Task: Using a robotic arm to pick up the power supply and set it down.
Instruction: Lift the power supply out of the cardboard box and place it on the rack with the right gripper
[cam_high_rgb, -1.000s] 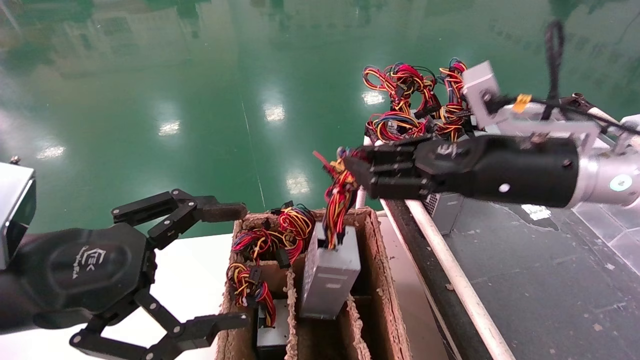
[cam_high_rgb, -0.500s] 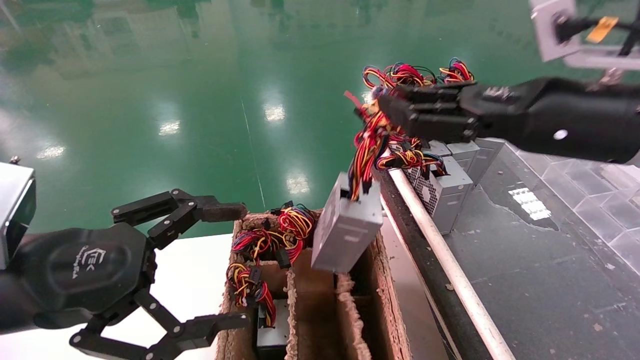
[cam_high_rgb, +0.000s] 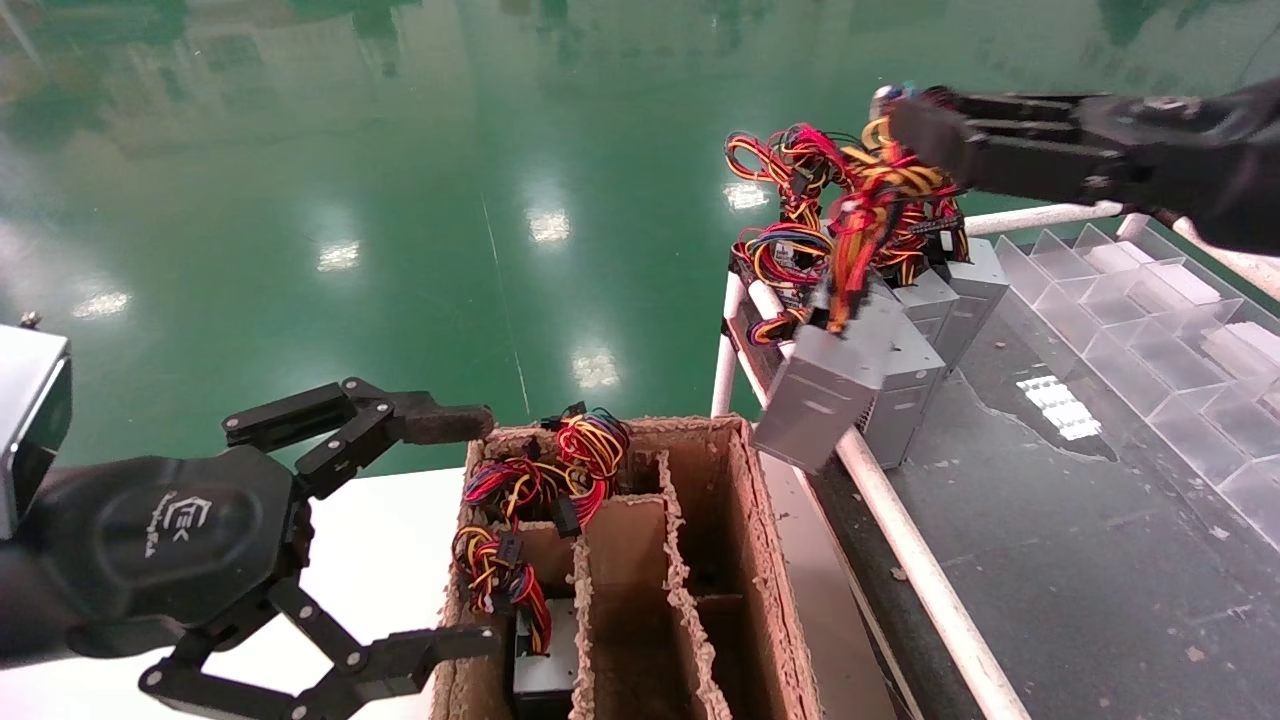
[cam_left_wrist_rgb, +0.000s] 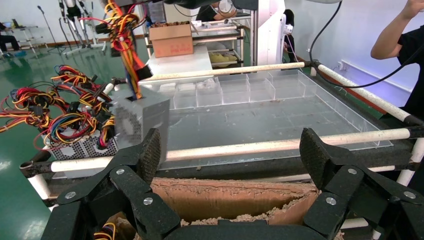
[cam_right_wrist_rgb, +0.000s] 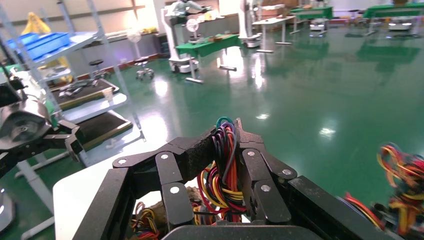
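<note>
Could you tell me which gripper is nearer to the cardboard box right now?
Left. The left gripper hangs open beside the cardboard box; the right gripper is up over the conveyor, holding the power supply.

- The right gripper (cam_high_rgb: 915, 130) reaches in high from the robot's right, its black wrist stretched nearly level, well above and beyond the cardboard box (cam_high_rgb: 745, 520).
- Its fingers (cam_right_wrist_rgb: 200, 155) are clamped together on the wire bundle (cam_right_wrist_rgb: 222, 170).
- The left gripper (cam_high_rgb: 455, 530) is parked low, just beside the cardboard box's left wall, fingers (cam_high_rgb: 440, 422) spread wide, holding nothing.
</note>
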